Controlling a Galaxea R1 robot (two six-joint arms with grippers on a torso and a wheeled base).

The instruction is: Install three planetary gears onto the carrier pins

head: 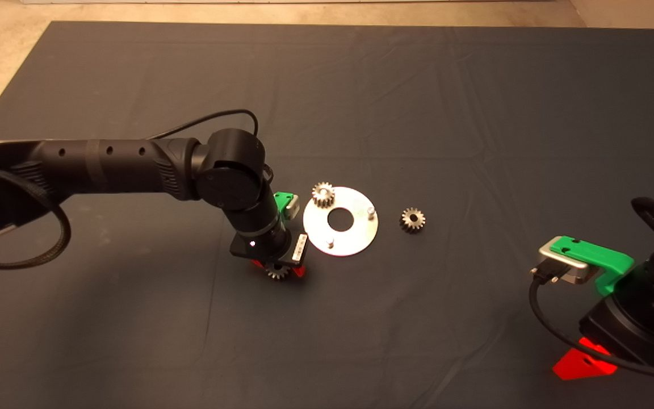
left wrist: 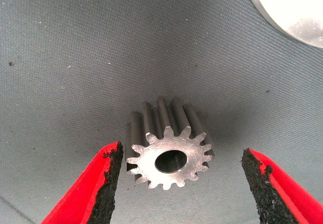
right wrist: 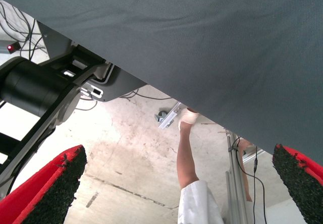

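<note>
The silver disc lies mid-mat. One planetary gear sits on its far-left carrier pin. Two carrier pins stand bare: one on the right, one at the near side. A second gear lies on the mat right of the disc. A third gear lies near the disc's front left. My left gripper is down over it. In the left wrist view the gear rests between the open fingers of the left gripper, untouched. My right gripper is parked at the lower right, open and empty.
The disc's edge shows in the left wrist view beyond the gear. The right wrist view looks past the mat's edge at the floor, the robot's base and a person's leg.
</note>
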